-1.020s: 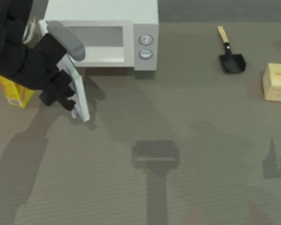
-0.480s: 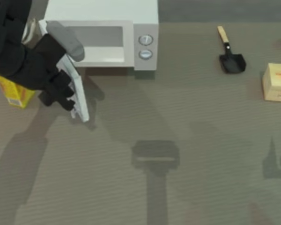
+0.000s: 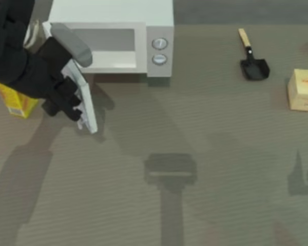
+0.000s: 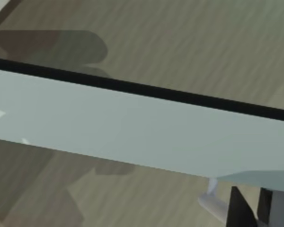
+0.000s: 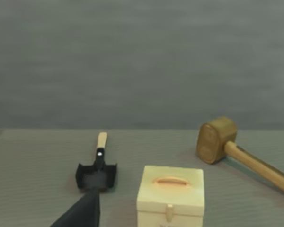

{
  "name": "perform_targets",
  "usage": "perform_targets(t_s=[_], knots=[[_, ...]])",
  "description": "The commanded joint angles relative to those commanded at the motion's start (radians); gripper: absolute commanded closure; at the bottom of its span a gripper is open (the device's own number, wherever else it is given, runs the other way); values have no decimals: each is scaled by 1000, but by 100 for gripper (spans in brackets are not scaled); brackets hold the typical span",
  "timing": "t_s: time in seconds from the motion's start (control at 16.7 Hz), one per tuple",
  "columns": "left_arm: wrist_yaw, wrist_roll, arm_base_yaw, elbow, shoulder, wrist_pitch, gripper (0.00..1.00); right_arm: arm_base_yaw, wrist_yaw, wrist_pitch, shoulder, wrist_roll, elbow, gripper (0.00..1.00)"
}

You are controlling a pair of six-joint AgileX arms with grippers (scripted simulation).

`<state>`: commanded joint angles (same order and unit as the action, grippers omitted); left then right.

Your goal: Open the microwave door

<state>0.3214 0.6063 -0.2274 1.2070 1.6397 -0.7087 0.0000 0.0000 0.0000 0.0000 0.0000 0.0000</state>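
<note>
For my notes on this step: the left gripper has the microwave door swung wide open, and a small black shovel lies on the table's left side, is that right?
Not quite. The left gripper does have the microwave door swung wide open, but the small black shovel lies on the table's right side, near the cream box. The top view shows this.

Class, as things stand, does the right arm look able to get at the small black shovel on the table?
Probably yes. The black shovel lies in the open on the table's right side, apart from the cream box, with nothing over it. The right wrist view faces it directly, while the left hand is busy at the microwave door.
</note>
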Motion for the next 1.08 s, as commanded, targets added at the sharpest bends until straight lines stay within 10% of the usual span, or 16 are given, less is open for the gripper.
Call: perform_targets(t_s=[1.08], knots=[[88,229,93,18,8,-92,100,0,0,0,0,0,0,0]])
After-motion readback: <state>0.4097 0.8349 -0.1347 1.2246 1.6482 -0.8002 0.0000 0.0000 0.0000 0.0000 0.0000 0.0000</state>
